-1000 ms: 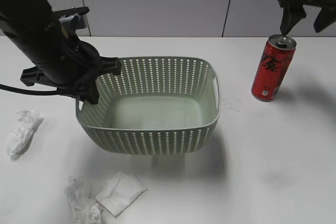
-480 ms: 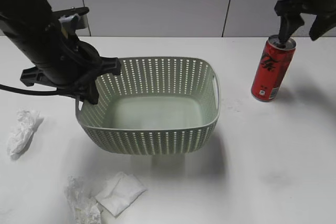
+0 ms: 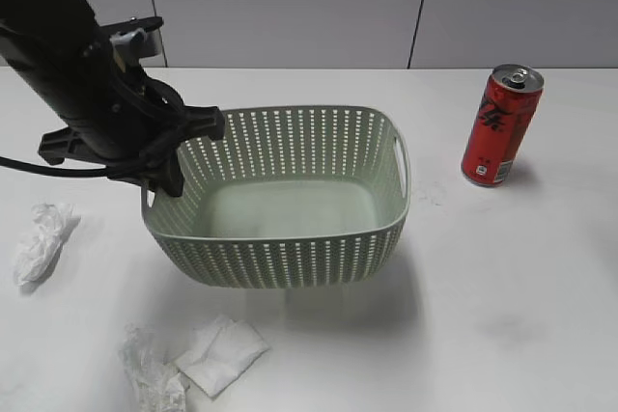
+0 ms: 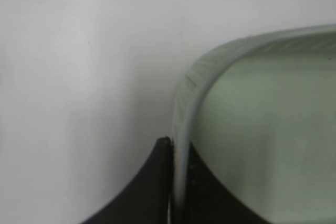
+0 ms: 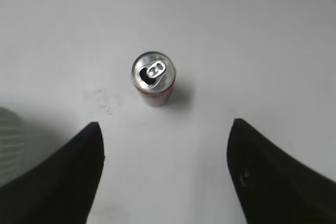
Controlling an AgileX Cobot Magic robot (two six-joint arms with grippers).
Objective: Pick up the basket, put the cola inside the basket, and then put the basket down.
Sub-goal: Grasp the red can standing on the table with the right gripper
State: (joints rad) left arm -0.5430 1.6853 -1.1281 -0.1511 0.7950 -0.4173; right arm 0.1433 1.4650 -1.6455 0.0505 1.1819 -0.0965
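Observation:
The pale green basket (image 3: 290,262) is at the table's middle, with a shadow under it. My left gripper (image 3: 166,173) is shut on its left rim; in the left wrist view the black fingers (image 4: 157,182) pinch the rim (image 4: 210,72) between them. The red cola can (image 3: 500,127) stands upright to the right of the basket, apart from it. My right gripper is out of the exterior view. In the right wrist view it (image 5: 165,129) is open, high above the can (image 5: 153,77), whose silver top shows between the fingers.
Crumpled white tissues lie at the left (image 3: 41,238) and at the front left (image 3: 222,354), with a wad of clear plastic (image 3: 150,373) beside them. The basket's corner (image 5: 9,129) shows at the left edge of the right wrist view.
My right gripper was just above the can's top and has gone up out of the exterior view. The basket and my left arm have barely shifted.

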